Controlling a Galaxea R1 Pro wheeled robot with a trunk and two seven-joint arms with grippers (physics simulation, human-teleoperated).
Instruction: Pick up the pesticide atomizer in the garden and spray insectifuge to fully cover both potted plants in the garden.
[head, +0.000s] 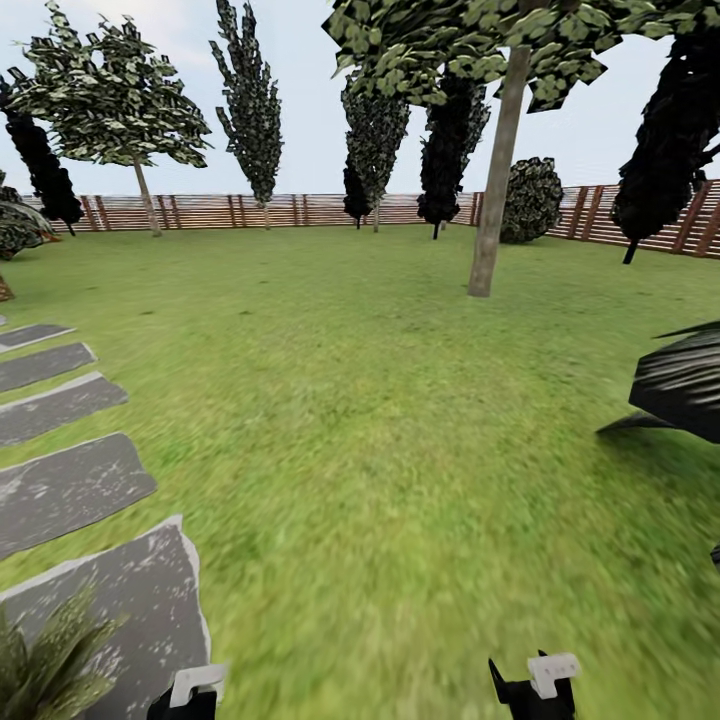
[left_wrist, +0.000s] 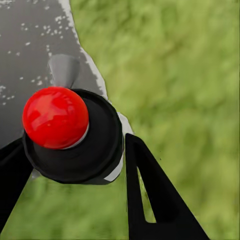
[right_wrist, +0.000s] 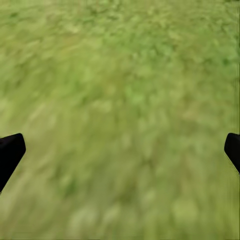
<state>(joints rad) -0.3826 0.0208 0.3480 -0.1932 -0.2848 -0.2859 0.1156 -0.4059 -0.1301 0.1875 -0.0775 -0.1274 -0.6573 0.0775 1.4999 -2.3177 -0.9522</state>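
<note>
Atomizer (left_wrist: 70, 135): gripped by left gripper (left_wrist: 75, 175). Right gripper (right_wrist: 120, 150): spread, empty. Lawn (head: 400, 420) ahead at twelve o'clock; spraying pending.

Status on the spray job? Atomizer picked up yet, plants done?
Done: pickup looks complete. The left claw grips the pesticide atomizer, its red top sitting between the fingers.
In hand: apparently crossing the lawn beside the stepping stones. The right claw is open with nothing in it.
Left: spraying both potted plants, not yet begun as far as I can tell.
</note>
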